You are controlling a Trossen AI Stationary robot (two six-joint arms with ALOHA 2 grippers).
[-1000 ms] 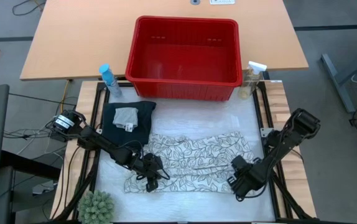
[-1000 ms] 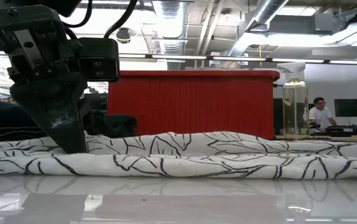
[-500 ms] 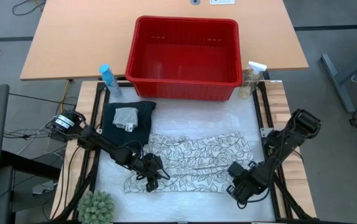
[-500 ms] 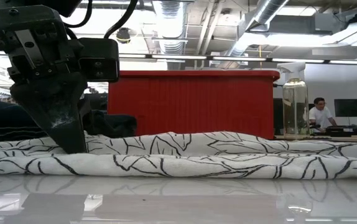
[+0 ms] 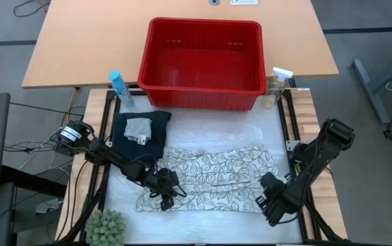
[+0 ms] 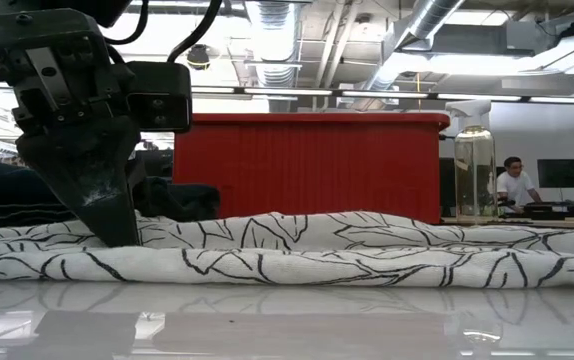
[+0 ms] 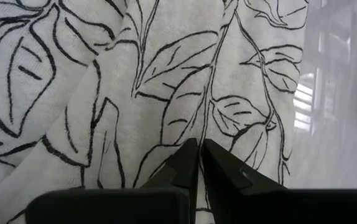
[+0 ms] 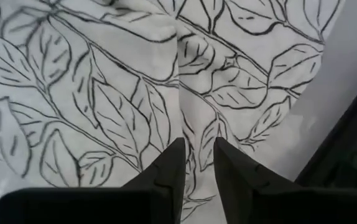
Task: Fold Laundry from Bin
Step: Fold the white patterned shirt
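Shifted a touch toward the lower right of the high view since a second ago, the right gripper (image 5: 270, 203), and still moving just above the leaf-print cloth's (image 5: 210, 179) lower right corner; everything else unchanged. Over in the left wrist view, left gripper (image 7: 198, 151) pinched tight, fingertips together on a fold of the print, low and left of centre in the overhead picture. Right wrist view: fingers (image 8: 170, 163) a narrow gap apart with white cloth showing between them, but whether actually clamped on it — cannot tell. Leaf cloth spread wide across the lower middle of the table (image 5: 257, 130), rumpled along its near edge in the low view. Dark trousers (image 5: 156, 130) already folded at centre left with the small grey cloth (image 5: 138, 128) on top; red bin (image 5: 203, 92) at upper centre, looking emptied. Step in hand, by the look of it: securing both near corners of the last garment. Next up, likely: firm grip on the right, then lifting both corners together and carrying them across for the first fold, keeping the edge taut.
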